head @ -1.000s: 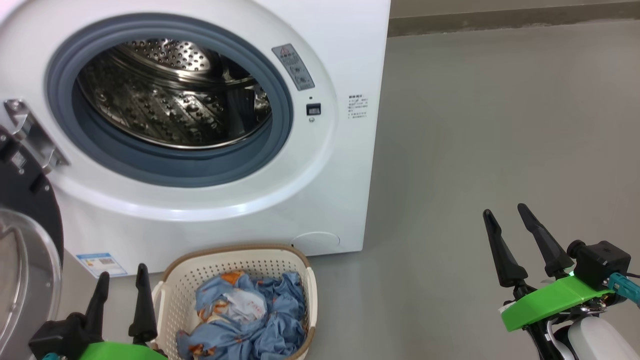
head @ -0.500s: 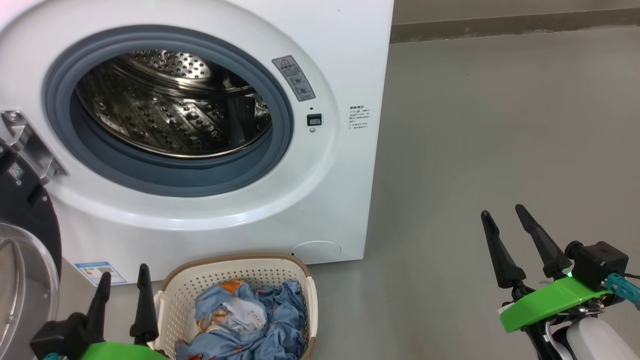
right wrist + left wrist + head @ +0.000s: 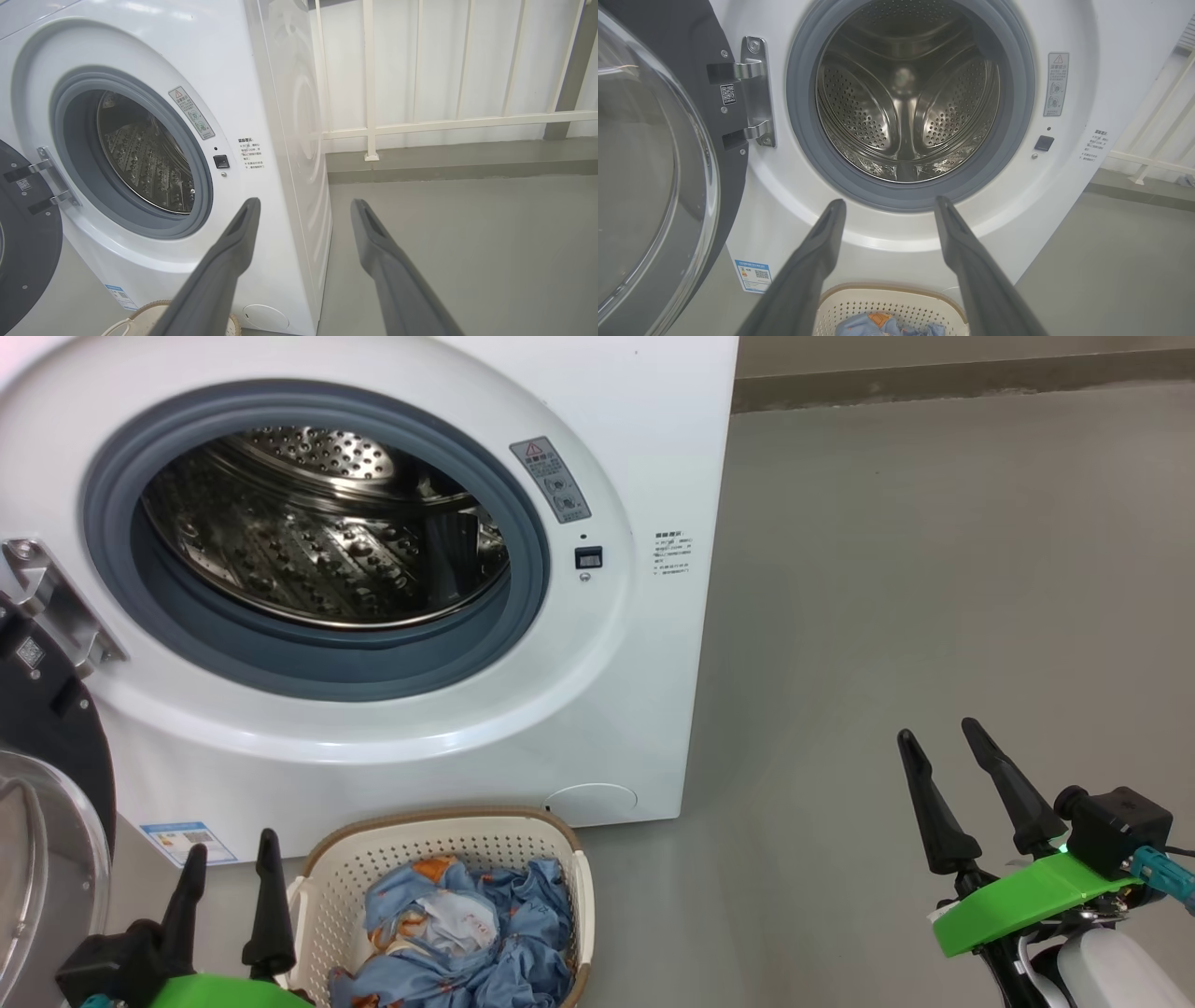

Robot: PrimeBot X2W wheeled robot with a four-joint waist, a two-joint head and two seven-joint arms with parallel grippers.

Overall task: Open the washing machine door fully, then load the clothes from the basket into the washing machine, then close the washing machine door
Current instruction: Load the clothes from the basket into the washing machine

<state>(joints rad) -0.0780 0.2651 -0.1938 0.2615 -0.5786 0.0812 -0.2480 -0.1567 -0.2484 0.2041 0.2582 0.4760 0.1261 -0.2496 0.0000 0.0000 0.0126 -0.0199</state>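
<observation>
The white washing machine (image 3: 644, 439) stands ahead with its steel drum (image 3: 317, 532) bare inside. Its door (image 3: 51, 747) is swung wide to the left, black rim and glass bowl (image 3: 649, 158) facing me. On the floor in front sits the cream basket (image 3: 373, 868), holding crumpled light blue clothes (image 3: 467, 933) with bear prints and some white cloth. My left gripper (image 3: 231, 859) is open just left of the basket, fingers (image 3: 822, 247) spread and holding nothing. My right gripper (image 3: 938, 733) is open over bare floor, far right of the machine.
Grey floor (image 3: 934, 569) stretches to the right of the machine. A low kerb (image 3: 934, 378) and a white railing (image 3: 420, 123) run along the back. The door hinge (image 3: 756, 91) juts out at the drum's left.
The head camera tilted up a little, so the machine and basket sit lower in the view. Both grippers stay where they were, open.
</observation>
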